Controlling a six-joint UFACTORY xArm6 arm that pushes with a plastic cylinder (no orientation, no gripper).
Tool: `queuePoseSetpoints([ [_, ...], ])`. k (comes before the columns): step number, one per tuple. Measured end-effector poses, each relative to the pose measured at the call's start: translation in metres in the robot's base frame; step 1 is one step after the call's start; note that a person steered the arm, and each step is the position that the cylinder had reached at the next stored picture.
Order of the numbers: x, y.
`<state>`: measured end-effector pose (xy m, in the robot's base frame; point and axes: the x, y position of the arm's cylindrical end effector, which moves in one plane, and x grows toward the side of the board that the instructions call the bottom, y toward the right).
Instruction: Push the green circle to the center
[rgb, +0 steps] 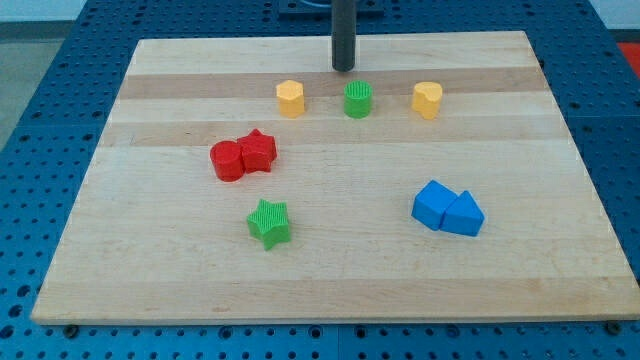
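Camera view, tip: my tip (344, 69) is set just above the green circle (358, 99), toward the view's top, apart from it; probably placed so for a push down to the centre.
Fingers: none are carried; only a rod is seen.
Green circle: found between the yellow hexagon (290, 98) and the yellow heart (427, 100).
Table (150, 270): pale wood, on a blue perforated base (30, 120).

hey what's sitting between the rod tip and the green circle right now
Nothing. In the camera view, my tip stands just above the green circle, toward the view's top, with only a short strip of bare board between them.
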<state>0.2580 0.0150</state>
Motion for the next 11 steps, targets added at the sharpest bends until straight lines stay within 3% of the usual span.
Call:
queuePoseSetpoints([
  [3,0.019,0.025],
  [6,0.098,0.025],
  [8,0.104,0.025],
  [11,0.129,-0.033],
])
